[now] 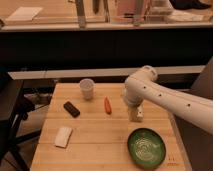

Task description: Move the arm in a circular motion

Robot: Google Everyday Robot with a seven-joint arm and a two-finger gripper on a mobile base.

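White arm (170, 97) — elbow bent, tool (136, 114) pointing down

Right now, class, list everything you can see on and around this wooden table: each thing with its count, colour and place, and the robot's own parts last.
Table: one, light wood, centre of the view.
Cup: one, white, upright at the table's back, left of centre.
Carrot: one, orange-red, mid-table, right of the cup.
Dark block: one, black, lying left of the carrot.
Sponge: one, pale cream, front left of the table.
Bowl: one, green, front right of the table.
Counter: one, light-topped, behind the table.
Arm: one, white with small dark dots, reaching in from the right.
Gripper: one, pale, pointing down over the table between carrot and bowl.
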